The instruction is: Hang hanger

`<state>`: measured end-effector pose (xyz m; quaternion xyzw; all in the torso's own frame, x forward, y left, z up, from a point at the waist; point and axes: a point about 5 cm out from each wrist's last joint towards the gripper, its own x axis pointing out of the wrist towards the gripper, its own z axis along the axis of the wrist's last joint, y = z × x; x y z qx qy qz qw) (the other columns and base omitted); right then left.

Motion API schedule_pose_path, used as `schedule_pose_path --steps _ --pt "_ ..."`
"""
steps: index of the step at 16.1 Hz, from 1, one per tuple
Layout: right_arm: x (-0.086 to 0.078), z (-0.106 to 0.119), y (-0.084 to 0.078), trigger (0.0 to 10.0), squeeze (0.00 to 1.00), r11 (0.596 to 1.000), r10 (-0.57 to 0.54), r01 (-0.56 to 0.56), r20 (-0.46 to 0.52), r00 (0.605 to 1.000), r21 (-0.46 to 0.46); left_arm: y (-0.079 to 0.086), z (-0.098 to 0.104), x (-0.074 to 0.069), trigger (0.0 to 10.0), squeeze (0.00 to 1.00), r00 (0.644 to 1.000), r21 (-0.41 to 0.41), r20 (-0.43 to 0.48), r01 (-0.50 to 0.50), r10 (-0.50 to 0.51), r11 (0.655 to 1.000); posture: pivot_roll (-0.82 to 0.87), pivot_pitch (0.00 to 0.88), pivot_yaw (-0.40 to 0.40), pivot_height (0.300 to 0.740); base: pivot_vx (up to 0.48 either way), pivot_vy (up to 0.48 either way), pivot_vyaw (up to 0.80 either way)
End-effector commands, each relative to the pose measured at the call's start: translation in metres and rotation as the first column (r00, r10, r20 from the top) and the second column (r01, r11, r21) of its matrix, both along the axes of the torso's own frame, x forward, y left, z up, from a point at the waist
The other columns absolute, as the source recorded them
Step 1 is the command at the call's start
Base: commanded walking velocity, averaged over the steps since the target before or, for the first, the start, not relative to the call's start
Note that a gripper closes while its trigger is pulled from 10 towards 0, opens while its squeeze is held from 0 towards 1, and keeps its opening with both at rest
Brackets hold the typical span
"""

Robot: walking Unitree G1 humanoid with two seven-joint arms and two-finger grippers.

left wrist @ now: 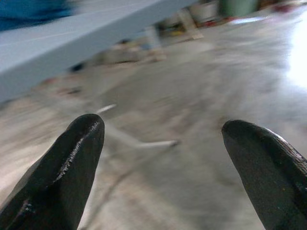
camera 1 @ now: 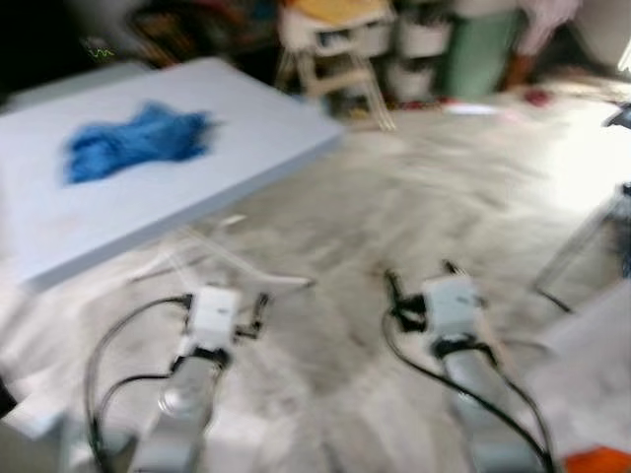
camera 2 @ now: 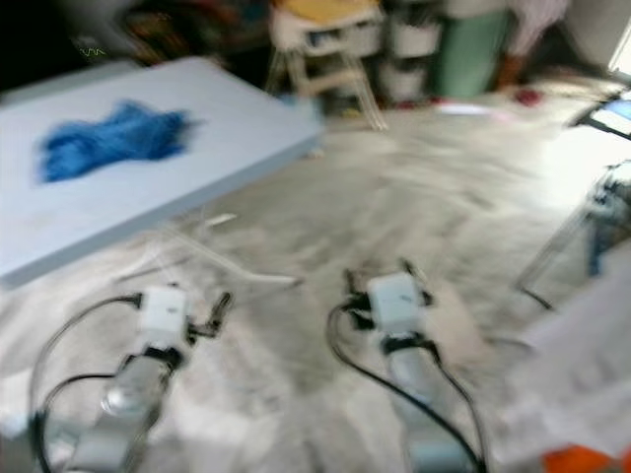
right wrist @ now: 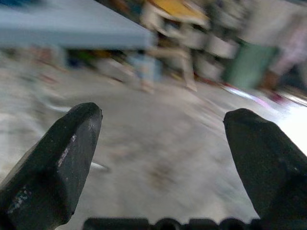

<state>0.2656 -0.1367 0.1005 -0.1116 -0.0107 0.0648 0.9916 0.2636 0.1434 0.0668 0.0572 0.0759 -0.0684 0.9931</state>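
The frames are blurred by motion. A thin white bent shape (camera 1: 229,264), which is the leg frame of a pale blue table (camera 1: 246,118), stands on the grey floor under it; it appears again in the left wrist view. A crumpled blue cloth (camera 1: 133,143) lies on the table. My left gripper (camera 1: 223,296) is high over the floor, short of the white shape, open and empty, as open gripper (left wrist: 163,127) confirms. My right gripper (camera 1: 422,276) hovers further right, also open and empty (right wrist: 163,120).
A white high chair (camera 1: 335,49) and a green container (camera 1: 483,44) stand among clutter at the back. A thin metal frame (camera 1: 587,246) and a pale sheet (camera 1: 592,355) are at the right. Bare floor lies ahead between the arms.
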Motion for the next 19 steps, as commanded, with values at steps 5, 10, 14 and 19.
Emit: schedule_pose_path --steps 5,10,14,19 --pt "-0.0023 -0.0026 -0.0035 10.0 0.0 1.0 -0.004 0.004 -0.017 1.0 0.001 -0.0052 0.0002 -0.0001 10.0 0.0 1.0 0.003 -0.007 0.027 -0.027 1.0 -0.09 0.04 0.101 0.74 -0.282 0.0 0.8" --pt "-0.0016 -0.0033 -0.003 10.0 0.0 1.0 0.017 -0.017 -0.031 0.999 0.011 -0.0053 -0.0046 -0.0004 10.0 0.0 0.999 -0.016 -0.042 0.022 -0.023 1.0 -0.09 0.045 0.091 0.74 0.0 0.0 0.16" --pt "-0.0016 -0.003 -0.0015 10.0 0.0 0.999 0.031 -0.031 -0.036 0.999 0.016 -0.0064 -0.0059 -0.0001 10.0 0.0 0.998 -0.036 -0.057 0.008 -0.01 0.999 -0.09 0.048 0.086 0.74 0.0 0.322 0.0" --pt "-0.0025 -0.0025 0.0013 10.0 0.0 0.998 0.06 -0.059 -0.037 0.998 0.019 -0.0066 -0.0062 0.0006 10.0 0.0 0.998 -0.034 -0.061 0.003 -0.005 0.999 -0.09 0.046 0.082 0.74 0.0 0.48 0.0"
